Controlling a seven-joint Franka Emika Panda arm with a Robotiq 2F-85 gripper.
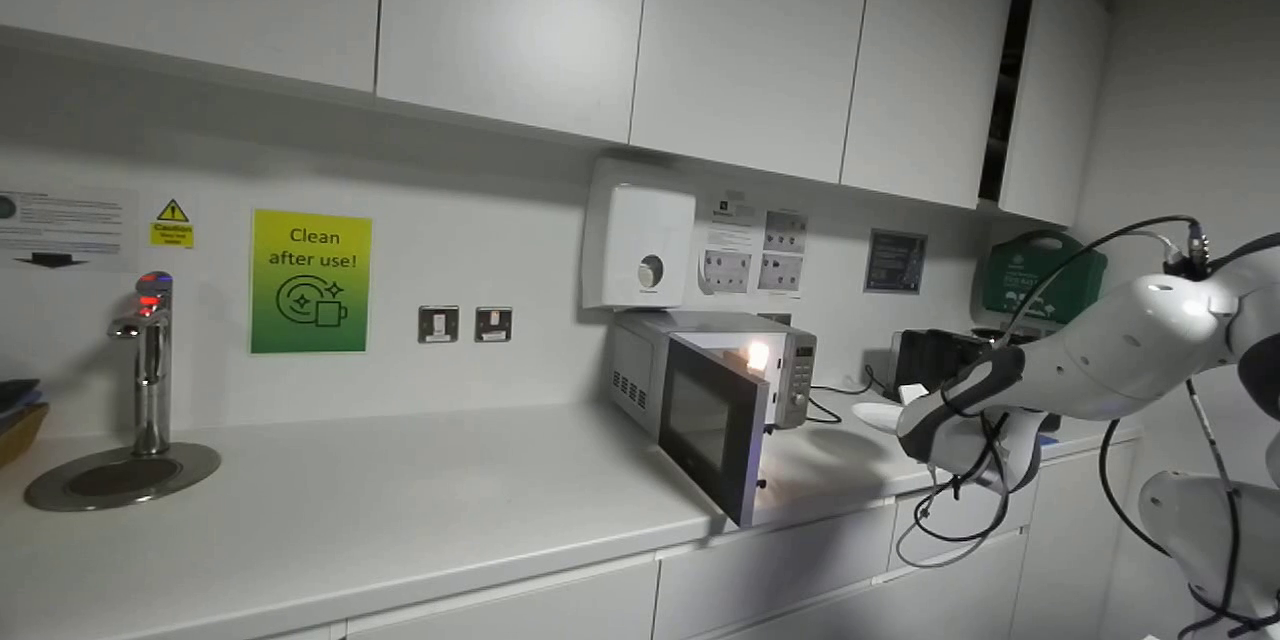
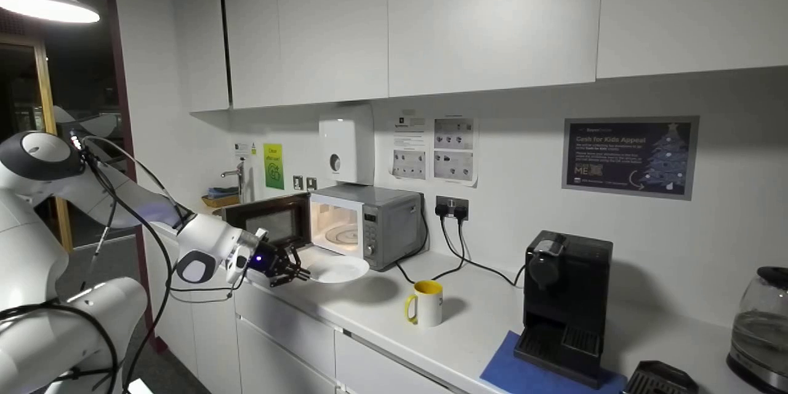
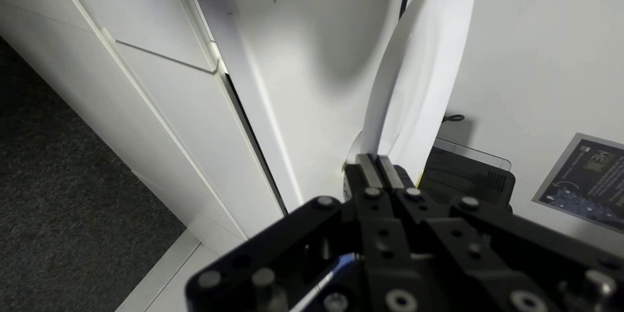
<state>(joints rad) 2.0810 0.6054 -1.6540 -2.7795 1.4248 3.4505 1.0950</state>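
Observation:
My gripper (image 2: 306,275) is shut on the rim of a white plate (image 2: 338,269) and holds it above the counter, with its shadow below. In the wrist view the fingertips (image 3: 374,160) pinch the near edge of the plate (image 3: 429,58), which extends away from them. In an exterior view the plate (image 1: 878,416) shows beside the arm, and the fingers are hidden. The grey microwave (image 2: 394,221) stands behind the plate with its door (image 1: 705,420) swung open and its inside lit. A glass turntable (image 2: 343,234) shows inside. A white mug with yellow handle (image 2: 429,305) stands nearby.
A black coffee machine (image 2: 566,295) stands on a blue mat (image 2: 502,369), with a glass carafe (image 2: 760,332) beyond. The open door reaches the counter's front edge. Black cables (image 2: 462,265) run from the wall socket. A tap (image 1: 152,370) stands at the counter's far end.

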